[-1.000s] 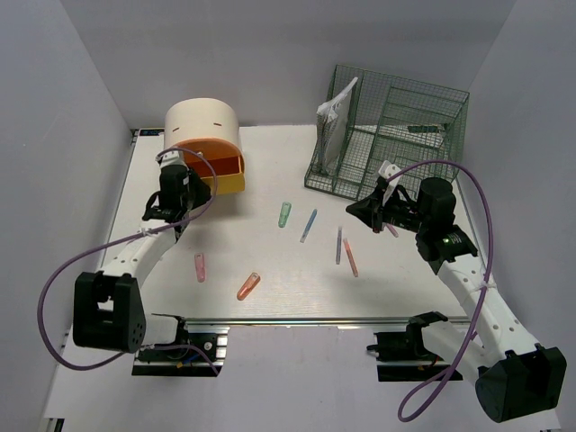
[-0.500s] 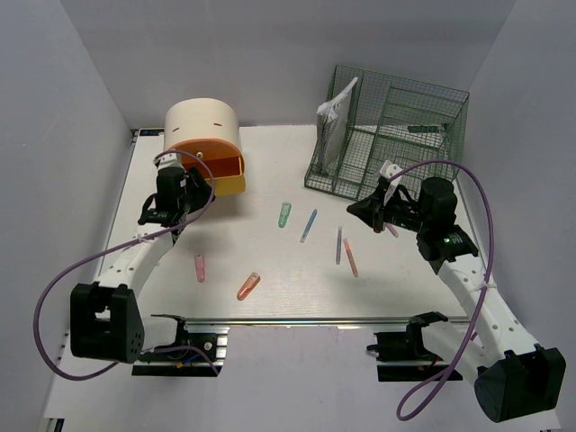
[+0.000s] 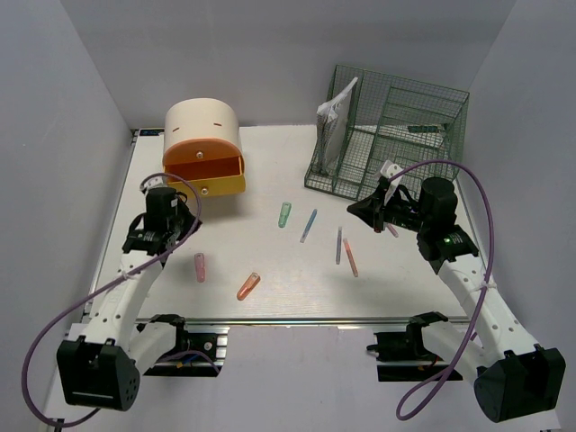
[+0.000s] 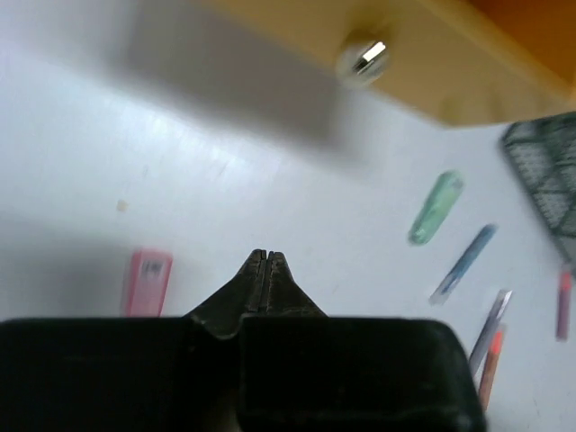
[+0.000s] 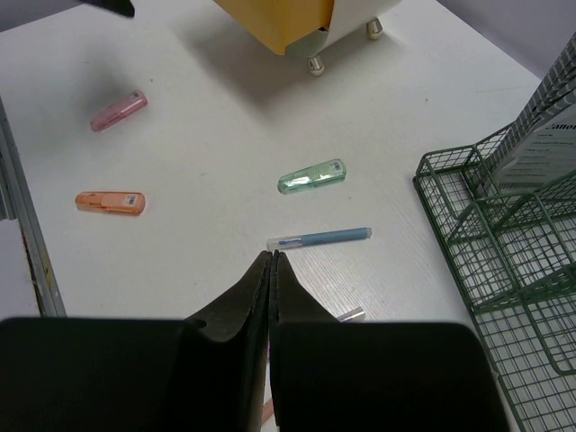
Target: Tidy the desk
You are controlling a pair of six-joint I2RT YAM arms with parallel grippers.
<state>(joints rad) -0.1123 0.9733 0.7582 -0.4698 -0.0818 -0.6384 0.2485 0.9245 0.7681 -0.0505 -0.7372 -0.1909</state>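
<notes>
The white desk (image 3: 270, 270) holds loose items: a pink case (image 3: 200, 266), an orange case (image 3: 247, 286), a green case (image 3: 284, 214), a blue pen (image 3: 309, 225), a grey pen (image 3: 338, 245) and an orange pen (image 3: 350, 257). My left gripper (image 3: 184, 229) is shut and empty, above the desk just behind the pink case (image 4: 146, 282). My right gripper (image 3: 353, 210) is shut and empty, hovering right of the blue pen (image 5: 319, 238). The green case (image 4: 436, 207) and the orange case (image 5: 109, 202) also show in the wrist views.
A cream-and-orange round drawer box (image 3: 204, 148) stands at the back left, its lower drawer pulled out a little. A green wire rack (image 3: 389, 139) with papers stands at the back right. A metal rail (image 3: 288, 320) runs along the front edge.
My left gripper has pulled back from the drawer box toward the near left. The right arm has not moved.
</notes>
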